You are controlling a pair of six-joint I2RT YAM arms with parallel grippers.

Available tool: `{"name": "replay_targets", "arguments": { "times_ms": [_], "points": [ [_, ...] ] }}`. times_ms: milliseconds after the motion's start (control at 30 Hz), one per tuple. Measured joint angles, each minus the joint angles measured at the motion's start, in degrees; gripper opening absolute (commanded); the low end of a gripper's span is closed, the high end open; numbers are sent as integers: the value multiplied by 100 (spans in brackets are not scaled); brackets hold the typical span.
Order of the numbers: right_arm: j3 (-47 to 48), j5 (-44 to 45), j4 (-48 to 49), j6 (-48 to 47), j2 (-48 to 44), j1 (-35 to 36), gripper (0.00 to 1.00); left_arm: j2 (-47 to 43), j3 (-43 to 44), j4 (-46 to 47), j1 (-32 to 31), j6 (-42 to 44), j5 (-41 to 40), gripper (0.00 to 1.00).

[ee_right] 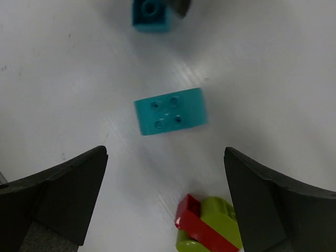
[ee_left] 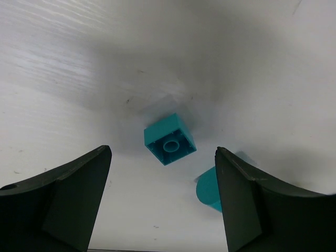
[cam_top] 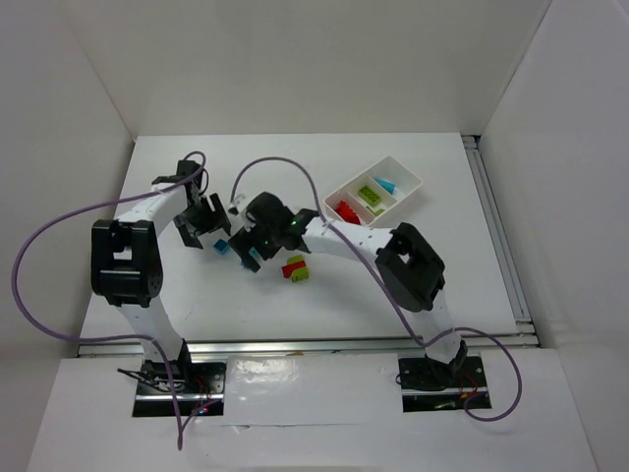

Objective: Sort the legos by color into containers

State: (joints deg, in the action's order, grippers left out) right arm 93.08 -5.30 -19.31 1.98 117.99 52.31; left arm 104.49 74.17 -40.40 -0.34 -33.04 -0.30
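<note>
Up at two o'clock, white divided plastic tray (cam_top: 408, 177) holds sorted bricks (cam_top: 347, 210); cyan cube (ee_left: 169, 139), cyan rounded brick (ee_right: 169, 111), red-lime pair (ee_right: 207, 231) lie unsorted; left claw (ee_left: 161, 157), right claw (ee_right: 165, 152) both released.

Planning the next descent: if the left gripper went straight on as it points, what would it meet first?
Probably the square cyan brick on the table, centred ahead of the left gripper; the other cyan brick lies off that line.

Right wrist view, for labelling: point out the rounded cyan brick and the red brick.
rounded cyan brick (ee_right: 169, 111), right wrist view, middle of its face.
red brick (ee_right: 200, 229), right wrist view, its long face.
</note>
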Motion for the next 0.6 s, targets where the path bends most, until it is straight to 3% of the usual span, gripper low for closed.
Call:
{"name": "replay_targets", "arguments": {
  "times_ms": [300,600],
  "points": [
    [11,201,-118,-881,538,389,99,-621,623,-192,260,4,0,88],
    [122,393,271,-940,927,367,99,-708,660,-256,278,4,-7,88]
  ]
}}
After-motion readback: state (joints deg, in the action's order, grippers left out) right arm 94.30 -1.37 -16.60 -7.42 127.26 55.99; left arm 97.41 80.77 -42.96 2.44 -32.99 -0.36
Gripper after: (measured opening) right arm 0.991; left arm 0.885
